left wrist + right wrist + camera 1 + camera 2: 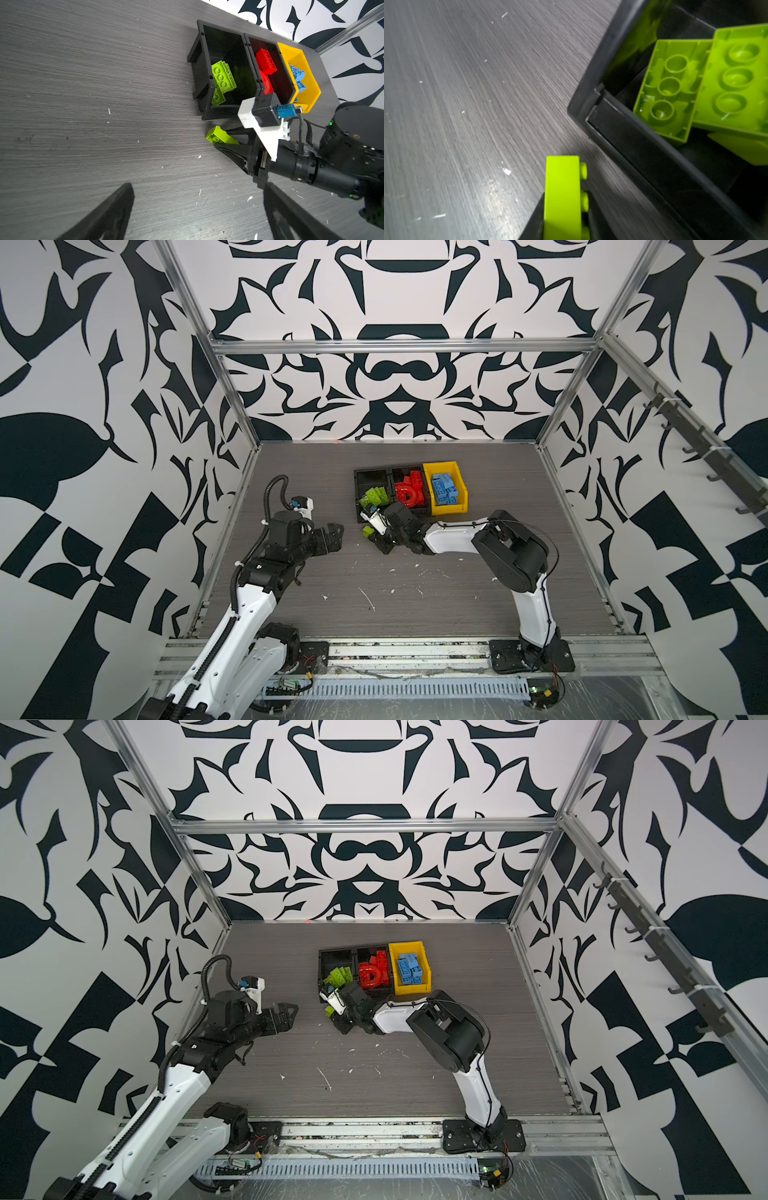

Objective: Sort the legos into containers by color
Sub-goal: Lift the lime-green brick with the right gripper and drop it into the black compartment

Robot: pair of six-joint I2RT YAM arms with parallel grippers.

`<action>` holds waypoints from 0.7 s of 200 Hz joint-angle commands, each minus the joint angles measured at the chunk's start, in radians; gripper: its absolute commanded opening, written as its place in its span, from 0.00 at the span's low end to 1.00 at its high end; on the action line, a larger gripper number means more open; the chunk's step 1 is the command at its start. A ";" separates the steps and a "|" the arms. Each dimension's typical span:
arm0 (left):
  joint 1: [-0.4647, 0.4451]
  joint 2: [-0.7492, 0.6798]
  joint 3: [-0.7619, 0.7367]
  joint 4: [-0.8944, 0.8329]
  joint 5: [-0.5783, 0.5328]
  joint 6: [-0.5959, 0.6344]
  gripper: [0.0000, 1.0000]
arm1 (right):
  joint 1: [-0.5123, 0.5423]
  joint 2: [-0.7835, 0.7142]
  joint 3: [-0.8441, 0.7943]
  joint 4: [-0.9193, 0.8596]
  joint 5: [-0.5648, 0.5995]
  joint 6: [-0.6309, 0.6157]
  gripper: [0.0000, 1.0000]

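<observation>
My right gripper [371, 532] [564, 207] is shut on a lime green lego [367, 530] [330, 1011] [220, 136] [562, 193], low over the table just in front of the left black container [356, 494] [200, 62] [612, 118]. That container holds more green legos [376, 497] [222, 79] [675, 89]. The middle black container [392, 473] holds red legos [409, 491] [266, 62]. Blue legos [444, 489] [298, 72] fill the yellow container [446, 466] [309, 87]. My left gripper [337, 537] [291, 1014] [198, 185] stands open over bare table to the left, holding nothing.
Small white scraps [368, 599] lie scattered on the grey wood-grain table in front of both arms. Patterned walls and aluminium frame rails [399, 346] close the table in at the back and on both sides.
</observation>
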 commanded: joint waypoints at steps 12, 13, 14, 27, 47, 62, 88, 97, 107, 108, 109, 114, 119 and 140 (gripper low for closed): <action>0.004 -0.015 0.000 -0.024 -0.001 -0.007 1.00 | 0.016 -0.078 -0.003 -0.014 0.009 0.018 0.23; 0.004 -0.014 0.000 -0.024 -0.001 -0.007 1.00 | 0.016 -0.078 -0.003 -0.014 0.010 0.020 0.23; 0.004 -0.014 0.001 -0.025 -0.002 -0.006 1.00 | 0.015 -0.080 -0.003 -0.014 0.012 0.021 0.23; 0.005 -0.014 0.003 -0.030 -0.011 -0.003 1.00 | 0.016 -0.107 -0.002 -0.023 0.023 0.041 0.20; 0.005 -0.018 0.002 -0.030 -0.027 0.005 1.00 | 0.016 -0.157 -0.004 -0.038 0.031 0.064 0.19; 0.005 -0.021 0.002 -0.029 -0.052 0.015 1.00 | 0.016 -0.191 0.009 -0.067 0.053 0.089 0.18; 0.005 -0.011 -0.009 -0.003 -0.095 0.040 1.00 | -0.003 -0.211 0.084 -0.151 0.078 0.105 0.17; 0.005 -0.008 -0.015 0.012 -0.111 0.049 1.00 | -0.016 -0.203 0.109 -0.164 0.081 0.105 0.17; 0.006 -0.006 -0.026 0.034 -0.133 0.058 1.00 | -0.034 -0.186 0.138 -0.171 0.082 0.107 0.18; 0.006 -0.006 -0.028 0.037 -0.135 0.059 1.00 | -0.036 -0.184 0.141 -0.171 0.081 0.107 0.18; 0.006 -0.006 -0.028 0.040 -0.137 0.060 1.00 | -0.038 -0.182 0.145 -0.171 0.081 0.108 0.19; 0.007 -0.008 -0.035 0.051 -0.149 0.064 1.00 | -0.047 -0.171 0.161 -0.171 0.077 0.108 0.20; 0.006 -0.010 -0.045 0.067 -0.161 0.065 1.00 | -0.055 -0.160 0.175 -0.168 0.076 0.111 0.21; 0.007 -0.023 -0.090 0.139 -0.197 0.078 1.00 | -0.086 -0.108 0.236 -0.160 0.082 0.122 0.22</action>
